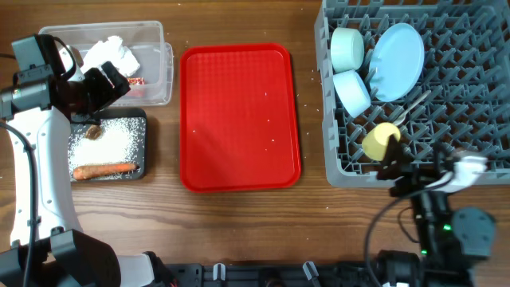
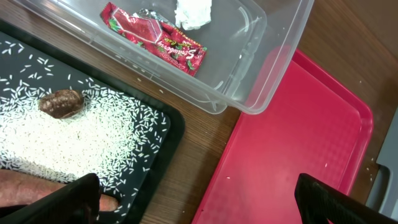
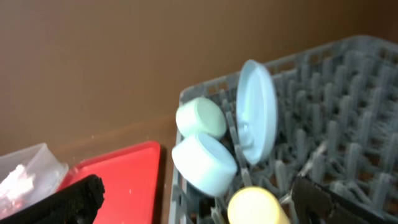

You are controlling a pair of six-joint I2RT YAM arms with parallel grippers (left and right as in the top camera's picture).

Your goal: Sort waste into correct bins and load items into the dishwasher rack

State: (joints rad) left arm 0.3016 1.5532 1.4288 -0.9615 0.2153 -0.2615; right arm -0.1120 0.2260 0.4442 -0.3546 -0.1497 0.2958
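Pincers both spread, empty: left gripper [image 1: 115, 82] at ten o'clock, right gripper [image 1: 398, 177] at four; waste [image 1: 111, 142] binned, dishes [image 1: 398, 52] racked; specks [image 1: 273, 143] dot red tray [image 1: 239, 119].

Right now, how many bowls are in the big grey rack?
2. A pale green bowl sits in the far left corner of the rack, and a light blue bowl lies just in front of it, both left of the plate. I see no others.
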